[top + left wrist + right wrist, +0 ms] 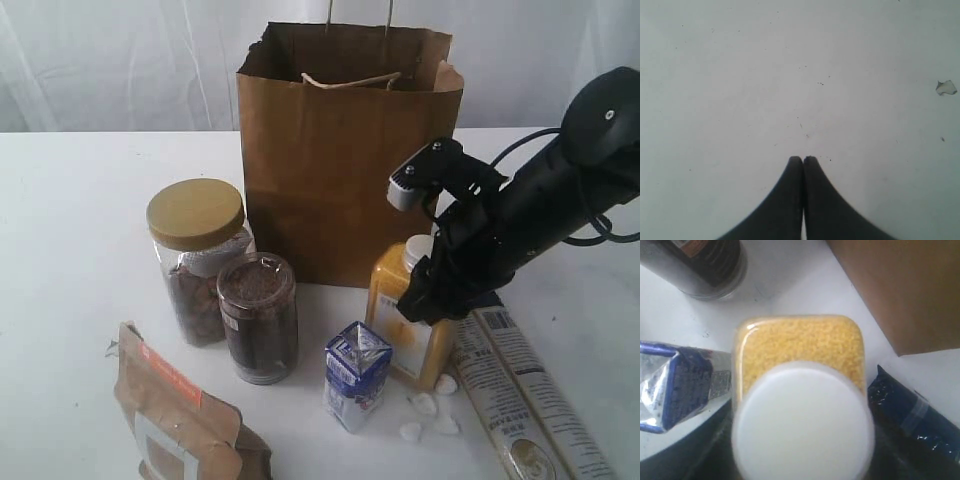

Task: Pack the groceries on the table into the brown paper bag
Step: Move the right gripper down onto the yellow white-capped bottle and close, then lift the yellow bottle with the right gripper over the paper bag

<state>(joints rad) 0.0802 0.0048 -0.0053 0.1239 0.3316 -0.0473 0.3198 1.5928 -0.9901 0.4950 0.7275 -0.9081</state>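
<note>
At the yellow bottle [400, 340]: the right gripper [428, 300] is down over its top part, with a finger on each side below the white cap [417, 248]. I cannot tell if it squeezes the bottle.
left gripper [803, 160]: closed tight, holding nothing, over bare bench [740, 75].
blue and white carton [356, 372]: stands just beside the bottle, on its left in the exterior view.
long packet [525, 400]: lies flat just beside the bottle, on the other side.
white bits [430, 410]: on the bench in front of the bottle.
brown paper bag [330, 170]: stands open behind the bottle.
dark jar [260, 320]: left of the carton.
clear jar [195, 260]: right next to the dark jar, behind it.
brown pouch [175, 420]: at the near left.
</note>
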